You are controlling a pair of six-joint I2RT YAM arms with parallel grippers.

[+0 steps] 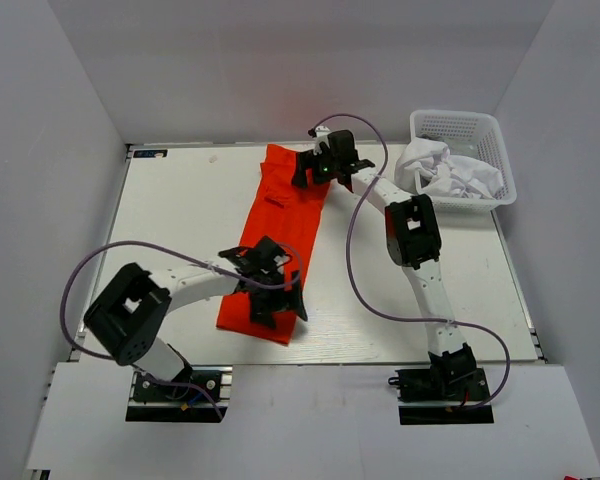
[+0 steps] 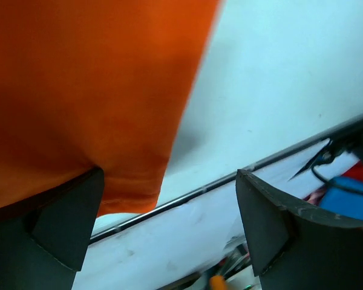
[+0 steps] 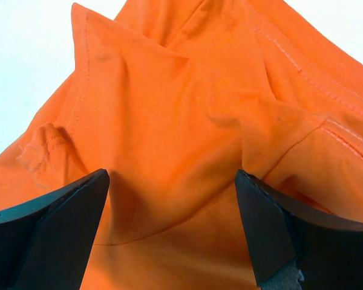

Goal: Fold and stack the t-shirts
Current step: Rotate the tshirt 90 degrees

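From above, the orange shirt (image 1: 280, 230) lies on the table (image 1: 180, 210) as a long strip. It runs from 12 o'clock at the far edge toward 6 o'clock and slants a little left as it comes nearer. The left claw (image 1: 277, 290) sits over the strip's near end and the right claw (image 1: 325, 165) over its far end, at the 1 o'clock corner of the cloth. The basket (image 1: 480, 125) stands at the table's 2 o'clock corner, well apart from the strip. Crumpled white shirts (image 1: 445, 175) are in it, heaped toward its left wall.

In the left wrist view, the orange shirt (image 2: 78, 90) fills the frame from 9 to 12 o'clock. Its hemmed corner hangs down just beside the jaw at 8 o'clock. The left claw (image 2: 169, 175) is spread wide and grips nothing, and the jaw at 4 o'clock is over bare table (image 2: 278, 78). I cannot tell whether the cloth touches the near jaw.

In the right wrist view, the orange shirt (image 3: 187, 121) fills almost everything, rumpled and with seams showing, and a patch of table (image 3: 24, 60) shows at 10 o'clock. The right claw (image 3: 169, 175) is spread wide with the cloth lying under the gap, not pinched.
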